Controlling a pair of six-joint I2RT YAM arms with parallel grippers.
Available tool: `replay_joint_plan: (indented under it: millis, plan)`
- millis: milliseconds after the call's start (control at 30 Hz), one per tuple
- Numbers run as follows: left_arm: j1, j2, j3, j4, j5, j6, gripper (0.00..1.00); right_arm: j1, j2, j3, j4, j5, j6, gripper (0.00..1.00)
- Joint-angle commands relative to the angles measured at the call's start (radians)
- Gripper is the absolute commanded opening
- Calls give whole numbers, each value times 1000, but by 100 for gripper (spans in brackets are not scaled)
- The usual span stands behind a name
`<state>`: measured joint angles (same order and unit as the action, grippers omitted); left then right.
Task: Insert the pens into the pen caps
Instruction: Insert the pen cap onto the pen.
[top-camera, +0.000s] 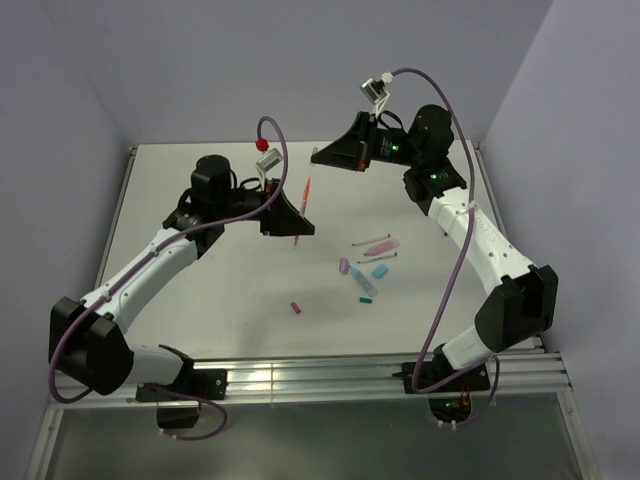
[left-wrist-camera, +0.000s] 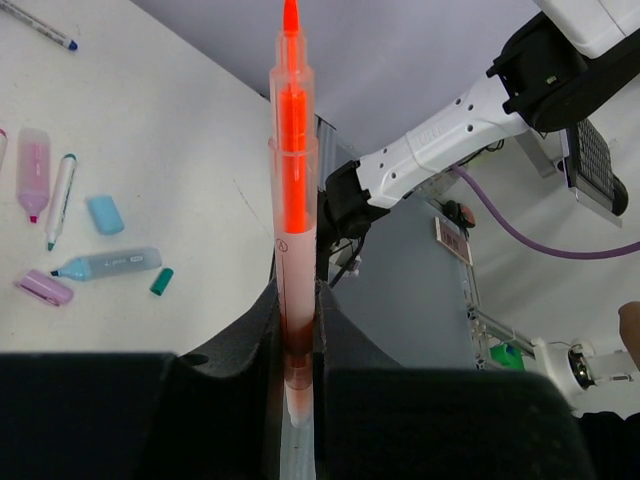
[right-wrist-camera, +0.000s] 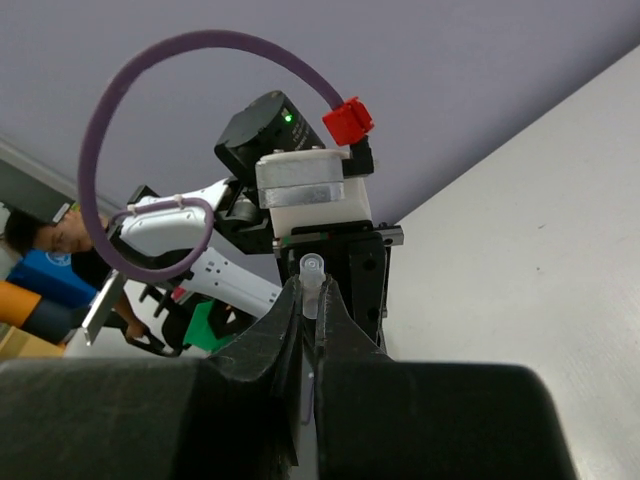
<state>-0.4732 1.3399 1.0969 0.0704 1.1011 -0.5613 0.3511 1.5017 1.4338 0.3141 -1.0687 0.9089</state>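
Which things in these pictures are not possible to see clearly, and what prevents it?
1. Left wrist view: lower end of the orange pen, buried inside the left claw.
2. Right wrist view: lower part of the pale cap, hidden inside the right claw.
3. Top view: open end of the red cap, too small to tell.

The slim orange-red plastic pen (left-wrist-camera: 291, 200) has its lower end buried between the black fingers of the left tool (left-wrist-camera: 298, 300) at bottom centre. At upper left, a thin white pen (left-wrist-camera: 40, 28) is cut off by the frame edge. Only the top end of a pale clear plastic tube (right-wrist-camera: 313, 268) shows above the right tool (right-wrist-camera: 310, 290); the rest is hidden. The small red piece (top-camera: 296, 307), lower centre of the top view, is too small to identify.
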Motion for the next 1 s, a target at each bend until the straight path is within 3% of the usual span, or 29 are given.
replay_joint_plan:
  millis: [0, 967]
  plan:
    - [-5, -8, 60, -11, 3, 29, 0, 11, -38, -18, 59, -14, 13, 0]
    - [-10, -30, 27, -26, 3, 46, 0, 35, -40, -42, 51, -11, -10, 0]
